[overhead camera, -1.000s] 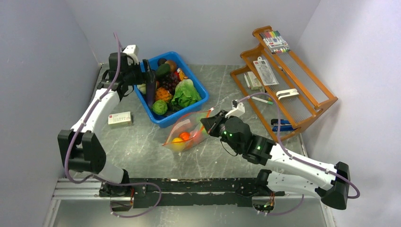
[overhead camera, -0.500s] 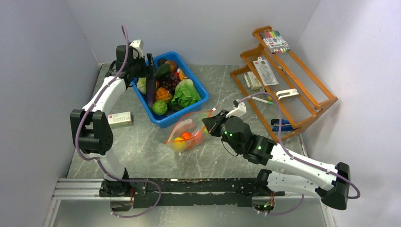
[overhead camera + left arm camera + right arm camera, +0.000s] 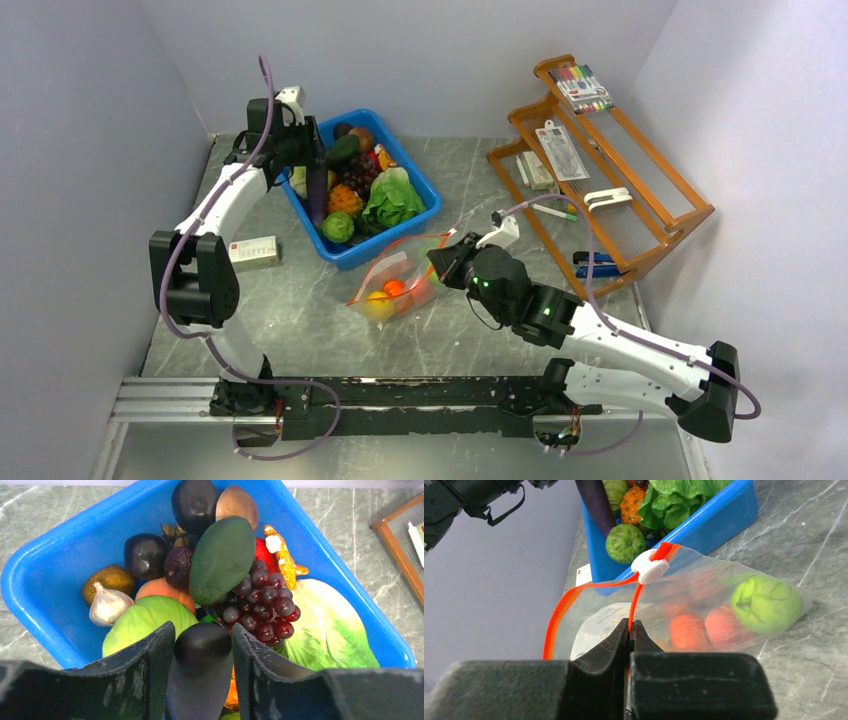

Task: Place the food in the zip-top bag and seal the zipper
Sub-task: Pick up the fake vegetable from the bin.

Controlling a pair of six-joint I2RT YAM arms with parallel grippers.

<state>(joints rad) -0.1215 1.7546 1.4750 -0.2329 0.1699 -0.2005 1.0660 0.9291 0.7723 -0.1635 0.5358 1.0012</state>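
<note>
- While it lies on the grey marbled desk point(image 3: 300, 310) just beside the blue plastic bin point(image 3: 428, 190), the clear floppy zip-top bag point(image 3: 400, 272) gapes open. Its red-orange zipper strip point(image 3: 589, 587) bows into a loop, with a white round slider point(image 3: 650, 566) on it.
- Inside the bag show a bumpy green ball point(image 3: 765, 602), smooth orange-red pieces point(image 3: 704, 627) and a yellow piece point(image 3: 377, 304).
- Right claw point(image 3: 630, 629) is pinched closed on the zipper strip.
- Left claw point(image 3: 202, 632) grips a smooth, glossy purple eggplant point(image 3: 200, 675), which still lies in the bin of toy produce.
- Compared with a second ago, the left arm has folded more upright, though its claw moved little. The bag and right claw look nearly unchanged.
</note>
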